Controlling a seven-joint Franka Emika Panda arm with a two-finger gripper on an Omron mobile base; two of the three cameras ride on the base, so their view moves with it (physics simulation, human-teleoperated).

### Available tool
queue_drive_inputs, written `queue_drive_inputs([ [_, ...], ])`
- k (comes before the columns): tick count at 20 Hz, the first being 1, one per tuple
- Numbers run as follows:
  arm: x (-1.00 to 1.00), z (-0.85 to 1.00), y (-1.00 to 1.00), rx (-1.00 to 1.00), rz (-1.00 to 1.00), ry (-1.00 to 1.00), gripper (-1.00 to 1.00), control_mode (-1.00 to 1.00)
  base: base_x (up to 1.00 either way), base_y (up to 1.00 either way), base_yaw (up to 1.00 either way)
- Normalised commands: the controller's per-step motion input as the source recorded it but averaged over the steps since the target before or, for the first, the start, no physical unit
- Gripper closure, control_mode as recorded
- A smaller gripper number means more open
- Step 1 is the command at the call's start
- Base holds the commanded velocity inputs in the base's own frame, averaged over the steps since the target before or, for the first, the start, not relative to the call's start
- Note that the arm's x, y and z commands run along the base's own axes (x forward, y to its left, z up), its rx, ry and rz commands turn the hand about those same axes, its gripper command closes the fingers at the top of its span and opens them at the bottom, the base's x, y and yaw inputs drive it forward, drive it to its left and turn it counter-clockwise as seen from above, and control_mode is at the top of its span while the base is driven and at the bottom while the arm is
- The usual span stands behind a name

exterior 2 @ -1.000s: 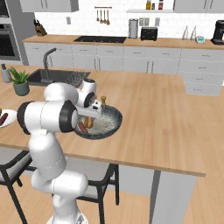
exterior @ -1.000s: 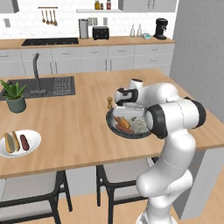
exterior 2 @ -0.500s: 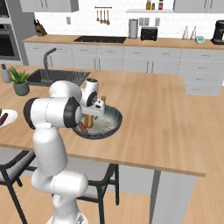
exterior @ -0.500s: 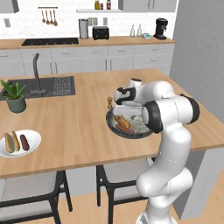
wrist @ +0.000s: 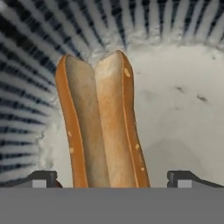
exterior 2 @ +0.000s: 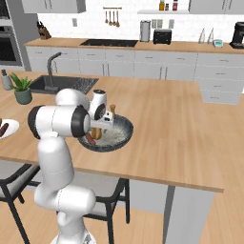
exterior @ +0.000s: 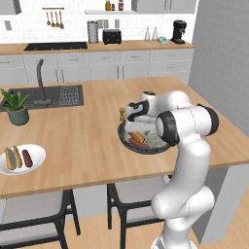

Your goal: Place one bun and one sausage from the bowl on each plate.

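Note:
The dark bowl (exterior: 142, 151) sits on the wooden island in front of me, also seen in the right base view (exterior 2: 120, 139). It holds a bun (exterior: 139, 136) and a sausage (exterior: 137, 144). My gripper (exterior: 134, 127) points down into the bowl and is open. In the hand view the split bun (wrist: 100, 127) lies lengthwise between the two fingertips (wrist: 43, 178), untouched by the gripper (wrist: 111, 177). A white plate (exterior: 38, 154) at the island's left end carries a bun (exterior: 10, 158) and a sausage (exterior: 27, 157).
A small wooden pepper mill (exterior: 121, 115) stands right behind the bowl. A potted plant (exterior: 17, 107) and the sink (exterior: 53, 95) lie to the far left. Stools (exterior: 131, 204) stand under the island's front edge.
The hand has sunk a little lower over the bowl and the elbow has shifted. The jaws have stayed open. Nothing else has moved.

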Motion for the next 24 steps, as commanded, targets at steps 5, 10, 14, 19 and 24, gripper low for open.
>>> queue_drive_inputs([
  [5, 0.02, -0.24, 0.0, 0.0, 0.03, -0.09, -1.0, -1.0, 0.0, 0.0, 0.0],
  [10, 0.04, -0.17, 0.03, 0.0, 0.02, -0.05, -1.0, -1.0, 0.0, 0.0, 0.0],
  [14, 0.0, -0.12, 0.17, 0.0, 0.05, -0.03, 1.0, -1.0, 0.0, 0.0, 0.0],
  [19, 0.0, -0.01, 0.0, 0.0, 0.05, 0.0, 1.0, -1.0, 0.0, 0.0, 0.0],
  [24, -0.04, 0.32, 0.0, -0.05, 0.01, 0.0, 1.0, -1.0, 0.0, 0.0, 0.0],
])
